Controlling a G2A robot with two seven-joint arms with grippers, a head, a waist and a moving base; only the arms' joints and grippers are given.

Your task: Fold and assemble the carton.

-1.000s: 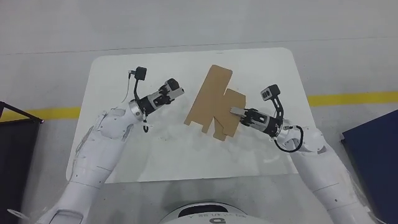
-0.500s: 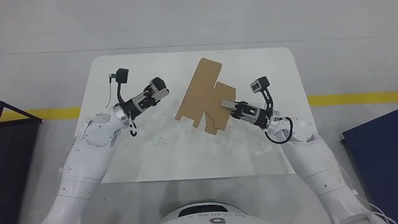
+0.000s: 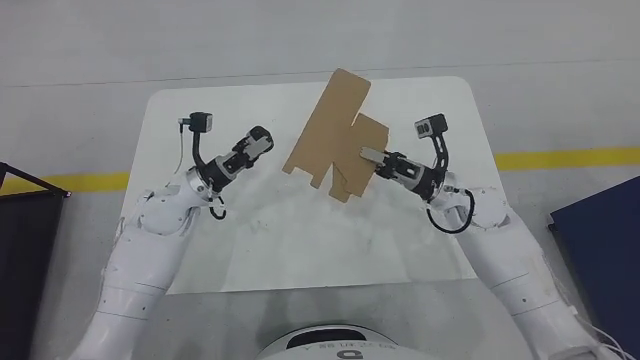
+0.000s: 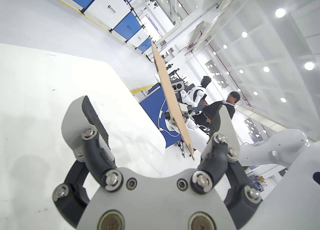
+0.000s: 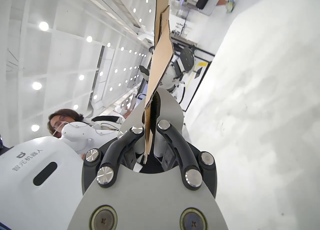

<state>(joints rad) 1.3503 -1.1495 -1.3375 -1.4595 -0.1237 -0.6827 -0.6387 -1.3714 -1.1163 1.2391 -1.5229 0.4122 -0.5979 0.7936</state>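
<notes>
Gripping the flat brown carton (image 3: 335,130) at the edge nearest its own arm, the right gripper (image 3: 368,153) has its fingers pressed shut on the cardboard, which in the right wrist view runs edge-on out from between the pads. The carton hangs tilted in the air above the far middle of the white table (image 3: 200,110), with its notched flaps at the end closer to the robot. The left gripper (image 3: 262,138) hovers just beside the carton's other edge without touching it, its fingers spread wide and holding nothing.
</notes>
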